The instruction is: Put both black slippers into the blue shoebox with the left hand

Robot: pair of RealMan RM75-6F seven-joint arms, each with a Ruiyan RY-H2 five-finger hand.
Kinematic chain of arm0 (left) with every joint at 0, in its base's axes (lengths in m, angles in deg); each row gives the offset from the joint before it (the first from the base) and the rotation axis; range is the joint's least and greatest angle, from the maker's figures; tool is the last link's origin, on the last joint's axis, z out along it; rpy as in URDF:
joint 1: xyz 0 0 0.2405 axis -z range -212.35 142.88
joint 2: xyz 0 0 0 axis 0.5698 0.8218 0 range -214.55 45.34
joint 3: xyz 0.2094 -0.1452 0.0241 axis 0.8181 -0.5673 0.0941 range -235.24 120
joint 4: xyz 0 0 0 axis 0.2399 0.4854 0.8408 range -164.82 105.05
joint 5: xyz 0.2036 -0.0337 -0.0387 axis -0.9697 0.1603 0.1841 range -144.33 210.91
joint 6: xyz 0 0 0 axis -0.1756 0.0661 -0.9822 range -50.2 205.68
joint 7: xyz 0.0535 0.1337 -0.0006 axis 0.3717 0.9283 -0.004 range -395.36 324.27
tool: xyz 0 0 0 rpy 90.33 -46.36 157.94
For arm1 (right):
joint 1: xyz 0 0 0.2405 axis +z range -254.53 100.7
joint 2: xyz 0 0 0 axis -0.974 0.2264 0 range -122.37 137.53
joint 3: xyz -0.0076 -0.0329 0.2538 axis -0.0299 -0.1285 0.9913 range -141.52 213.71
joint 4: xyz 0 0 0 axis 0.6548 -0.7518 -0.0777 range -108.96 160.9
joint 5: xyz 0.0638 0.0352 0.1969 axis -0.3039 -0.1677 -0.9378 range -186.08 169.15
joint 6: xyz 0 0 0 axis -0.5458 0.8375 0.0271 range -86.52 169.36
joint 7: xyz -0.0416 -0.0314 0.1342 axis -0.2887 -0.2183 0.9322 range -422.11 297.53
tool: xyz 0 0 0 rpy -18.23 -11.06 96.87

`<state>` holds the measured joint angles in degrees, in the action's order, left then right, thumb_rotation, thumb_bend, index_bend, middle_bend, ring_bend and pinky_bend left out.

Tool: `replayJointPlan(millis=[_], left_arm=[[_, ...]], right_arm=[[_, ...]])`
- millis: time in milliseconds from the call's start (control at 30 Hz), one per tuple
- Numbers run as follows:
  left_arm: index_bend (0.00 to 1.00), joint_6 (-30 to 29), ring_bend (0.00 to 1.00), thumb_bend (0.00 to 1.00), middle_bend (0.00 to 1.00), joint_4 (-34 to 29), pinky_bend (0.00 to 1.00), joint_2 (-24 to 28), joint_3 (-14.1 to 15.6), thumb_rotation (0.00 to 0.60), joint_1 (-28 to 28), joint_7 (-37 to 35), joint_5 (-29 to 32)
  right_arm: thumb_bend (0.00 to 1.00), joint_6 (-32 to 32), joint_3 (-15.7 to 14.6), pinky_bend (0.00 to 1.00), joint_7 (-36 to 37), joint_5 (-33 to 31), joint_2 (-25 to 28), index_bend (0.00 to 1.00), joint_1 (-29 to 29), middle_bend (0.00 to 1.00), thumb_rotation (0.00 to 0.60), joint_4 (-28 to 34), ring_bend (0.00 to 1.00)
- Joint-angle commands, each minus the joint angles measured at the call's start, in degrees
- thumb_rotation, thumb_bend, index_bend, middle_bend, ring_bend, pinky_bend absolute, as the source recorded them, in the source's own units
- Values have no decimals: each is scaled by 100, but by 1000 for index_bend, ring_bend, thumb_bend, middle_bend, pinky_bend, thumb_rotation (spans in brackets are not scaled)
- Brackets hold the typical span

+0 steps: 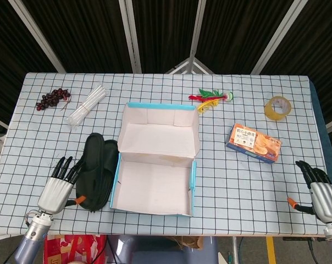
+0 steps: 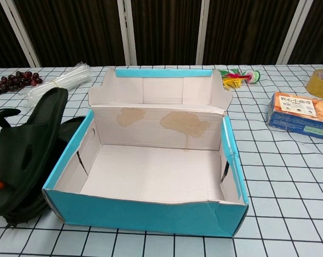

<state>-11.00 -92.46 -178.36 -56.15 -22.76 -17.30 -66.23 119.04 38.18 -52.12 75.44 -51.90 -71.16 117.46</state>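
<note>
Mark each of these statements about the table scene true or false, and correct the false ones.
1. The blue shoebox is empty. True.
2. Both black slippers lie right of the box. False: they lie on its left side.
3. The left robot hand is beside the slippers with fingers spread. True.
4. The tape roll sits inside the box. False: it sits on the table, far right.
5. The right robot hand holds the biscuit box. False: it holds nothing.

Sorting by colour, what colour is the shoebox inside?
The shoebox interior is off-white with brown stains; chest view.
</note>
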Motion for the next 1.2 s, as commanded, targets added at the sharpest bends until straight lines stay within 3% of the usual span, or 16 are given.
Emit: replayJointPlan(millis=[33,300,633,1000,1200], left_arm=[[186,-10,0,169,253,-9,66,5,0,435,2,-9,6],[265,-23,0,214,265,-43,66,-9,-18,475,15,-21,41],[368,-35,0,376,329,-113,66,-2,-31,599,35,-84,75],[428,-273,0,396,366,-286,66,186,-180,600,14,-154,138],[478,-681,0,395,399,-510,66,618,-396,600,-37,-83,139]], right_arm=[[221,1,-2,107,4,8,2,72,1,104,600,2,151],[221,-7,-14,107,-1,32,10,72,8,104,600,11,151],[221,21,-24,106,9,59,12,72,-3,104,600,13,151],[221,-2,-29,106,-16,45,15,72,4,104,600,25,151],[221,-17,-32,107,-38,35,24,72,7,104,600,55,151]])
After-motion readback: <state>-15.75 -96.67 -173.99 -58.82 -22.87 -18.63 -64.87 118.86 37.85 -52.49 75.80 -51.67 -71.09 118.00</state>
